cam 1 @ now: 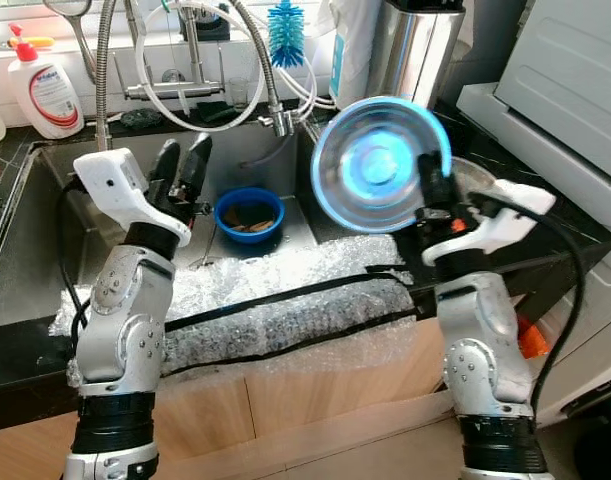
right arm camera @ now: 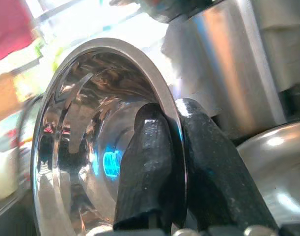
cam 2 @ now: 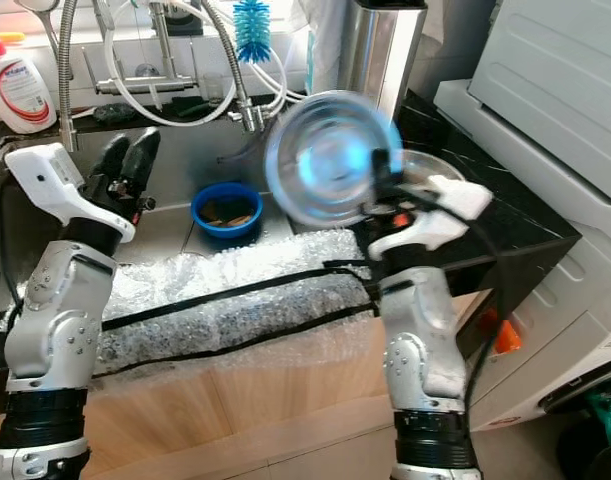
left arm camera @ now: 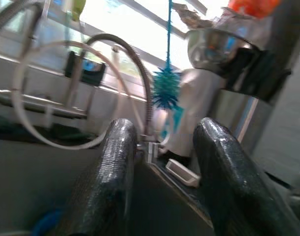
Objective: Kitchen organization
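Right gripper (right arm camera: 162,147) pinches the rim of a steel bowl (cam 1: 380,165), held tipped in the air at the sink's right edge. Left gripper (cam 1: 181,160) hovers over the sink (cam 1: 25,270), jaws apart, empty. Blue bowl (cam 1: 249,215) sits in the basin. Mid-transfer, I'd say; next needs a landing spot.

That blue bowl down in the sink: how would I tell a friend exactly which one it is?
Start at the steel sink under the window. The blue bowl sits on its floor near the right wall, below the hanging teal brush. It is small, blue and holds brown scraps, unlike the shiny steel bowl held up by the right gripper.
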Controlling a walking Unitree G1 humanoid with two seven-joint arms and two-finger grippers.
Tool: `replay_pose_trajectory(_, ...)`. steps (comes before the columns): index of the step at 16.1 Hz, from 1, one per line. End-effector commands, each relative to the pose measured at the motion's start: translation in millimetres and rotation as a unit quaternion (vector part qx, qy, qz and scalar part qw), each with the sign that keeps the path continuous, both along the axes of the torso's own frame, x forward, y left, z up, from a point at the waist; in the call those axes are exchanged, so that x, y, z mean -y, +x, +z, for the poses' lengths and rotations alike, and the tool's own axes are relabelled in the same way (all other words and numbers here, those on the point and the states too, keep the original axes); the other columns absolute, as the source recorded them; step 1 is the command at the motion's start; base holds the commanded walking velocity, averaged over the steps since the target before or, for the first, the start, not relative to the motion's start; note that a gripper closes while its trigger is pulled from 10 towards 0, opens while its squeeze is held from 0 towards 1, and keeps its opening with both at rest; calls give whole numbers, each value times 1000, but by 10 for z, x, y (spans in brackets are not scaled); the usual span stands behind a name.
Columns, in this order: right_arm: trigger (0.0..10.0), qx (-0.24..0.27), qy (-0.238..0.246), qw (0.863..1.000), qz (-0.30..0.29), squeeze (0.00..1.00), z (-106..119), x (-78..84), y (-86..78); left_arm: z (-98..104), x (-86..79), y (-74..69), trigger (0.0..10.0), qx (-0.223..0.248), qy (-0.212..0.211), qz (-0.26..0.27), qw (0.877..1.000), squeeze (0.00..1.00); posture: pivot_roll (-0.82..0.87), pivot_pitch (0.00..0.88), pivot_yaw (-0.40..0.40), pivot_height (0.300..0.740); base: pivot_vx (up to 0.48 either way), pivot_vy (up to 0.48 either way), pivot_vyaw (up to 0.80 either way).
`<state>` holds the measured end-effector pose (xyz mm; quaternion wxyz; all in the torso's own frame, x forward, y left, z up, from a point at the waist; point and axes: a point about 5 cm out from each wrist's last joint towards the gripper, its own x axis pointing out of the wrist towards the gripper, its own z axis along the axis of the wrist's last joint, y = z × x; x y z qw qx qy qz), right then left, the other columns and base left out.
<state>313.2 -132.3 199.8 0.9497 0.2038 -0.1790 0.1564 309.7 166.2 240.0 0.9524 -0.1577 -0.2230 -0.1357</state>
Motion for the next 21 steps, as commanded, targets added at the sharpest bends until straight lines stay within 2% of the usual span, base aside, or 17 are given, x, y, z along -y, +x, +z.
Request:
replay_pose_trajectory(1,10000,-3,-3,1000,22,0,-17,-54,-3,23,33,-30,10000,5,16,-12,1000,0,40,0,-23,740,0,0,0)
replay_pose_trajectory(2,10000,-9,-19,999,50,0,-74,-149,-4,14,95,-42,10000,7,40,-24,999,0,42,0,-24,740,0,0,0)
replay_pose_trajectory(3,10000,-12,-22,998,55,0,-93,-172,-2,13,103,-44,10000,7,40,-26,999,0,42,0,-24,740,0,0,0)
replay_pose_trajectory(4,10000,-20,-36,998,57,0,-149,-209,29,-5,106,-45,10000,2,44,-32,999,404,42,0,-26,740,0,0,0)
replay_pose_trajectory(5,10000,-29,-40,997,53,0,-190,-226,73,3,86,-41,10000,5,54,-24,998,1000,36,0,-26,740,0,0,0)
replay_pose_trajectory(6,10000,-31,-41,997,51,0,-198,-227,83,8,77,-37,10000,7,67,-15,998,1000,38,0,-27,740,0,0,0)
replay_pose_trajectory(8,10000,-30,-55,997,47,0,-215,-260,130,31,79,-37,10000,24,130,8,991,1000,51,0,-30,740,0,0,0)
replay_pose_trajectory(9,10000,-28,-47,997,46,0,-206,-264,144,-3,106,-59,10000,25,164,1,986,0,53,0,-31,740,0,0,0)
replay_pose_trajectory(11,10000,-22,-48,998,44,0,-185,-266,152,-57,127,-65,10000,20,192,0,981,0,55,0,-33,740,0,0,0)
replay_pose_trajectory(15,10000,8,-33,999,36,0,-99,-244,158,-102,189,-70,10000,12,187,-22,982,0,52,0,-28,740,0,0,0)
replay_pose_trajectory(18,10000,21,-41,998,42,0,-78,-286,147,-132,252,-70,10000,5,175,-43,984,0,53,0,-24,740,0,0,0)
replay_pose_trajectory(19,10000,24,-45,997,49,0,-79,-320,139,-146,248,-62,10000,-1,167,-44,985,1000,52,0,-22,740,0,0,0)
replay_pose_trajectory(21,10000,27,-53,997,57,0,-87,-354,129,-143,247,-58,10000,-1,162,-44,986,1000,55,0,-23,740,0,0,0)
